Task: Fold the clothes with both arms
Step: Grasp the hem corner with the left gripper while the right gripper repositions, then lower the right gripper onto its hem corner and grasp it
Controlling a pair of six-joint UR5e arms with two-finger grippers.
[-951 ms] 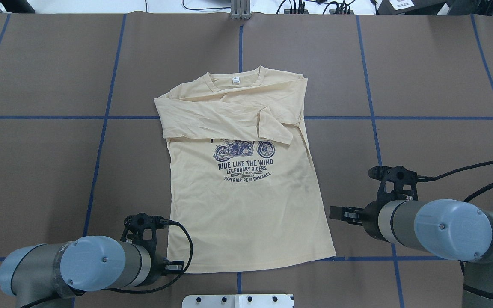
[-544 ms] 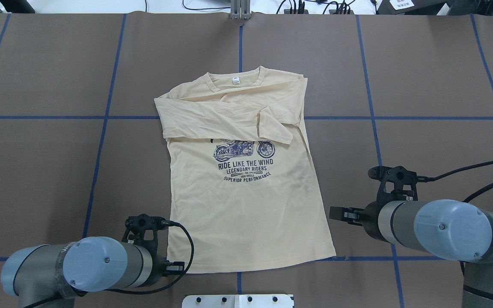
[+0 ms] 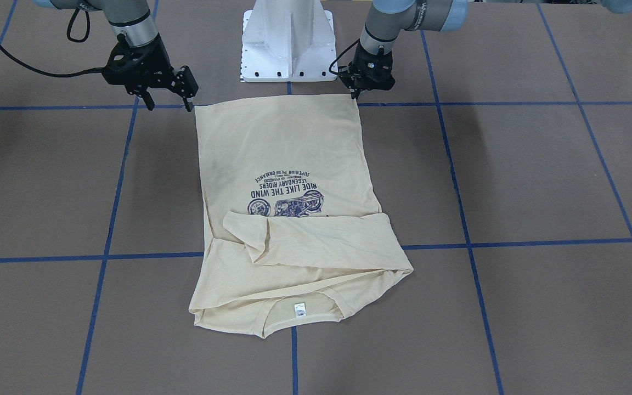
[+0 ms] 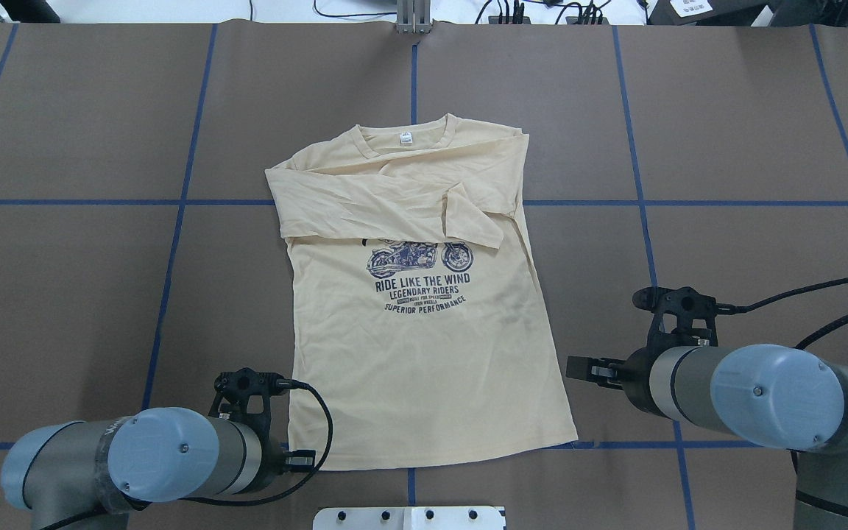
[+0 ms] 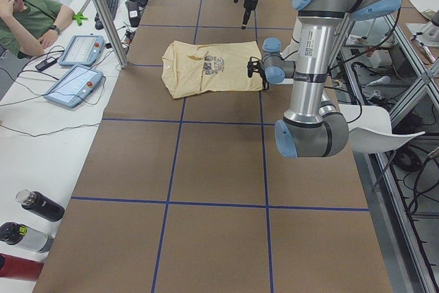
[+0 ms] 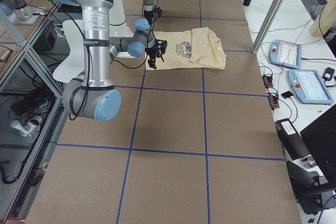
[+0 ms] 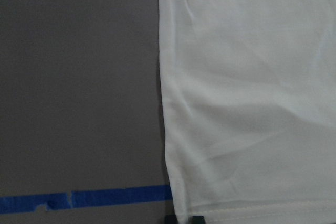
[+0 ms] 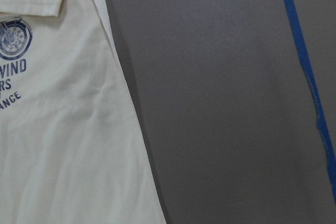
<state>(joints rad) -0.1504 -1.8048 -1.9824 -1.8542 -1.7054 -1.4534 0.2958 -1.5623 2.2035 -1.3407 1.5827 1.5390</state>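
The cream-yellow T-shirt [image 4: 424, 353] lies flat and print up, with both sleeves folded across the chest and its hem toward the robot base. It also shows in the front view [image 3: 283, 153]. My left gripper [image 3: 356, 96] points down at the hem's left corner. In the left wrist view its tips [image 7: 184, 219] sit close together on that corner. My right gripper [image 3: 169, 105] is open and empty, just outside the hem's right corner, one finger [image 3: 188, 105] beside the cloth. The right wrist view shows the shirt's side edge [image 8: 63, 129] and no fingers.
The white pedestal base [image 3: 288, 44] stands just behind the hem. Blue tape lines [image 4: 174, 221] grid the brown table. An operator [image 5: 27, 15], tablets [image 5: 75, 66], bottles [image 5: 38, 205] and a metal post [image 5: 103, 18] are at the table's far side.
The left arm has barely moved, but its gripper is closing on the hem corner. The right arm and the shirt have barely moved.
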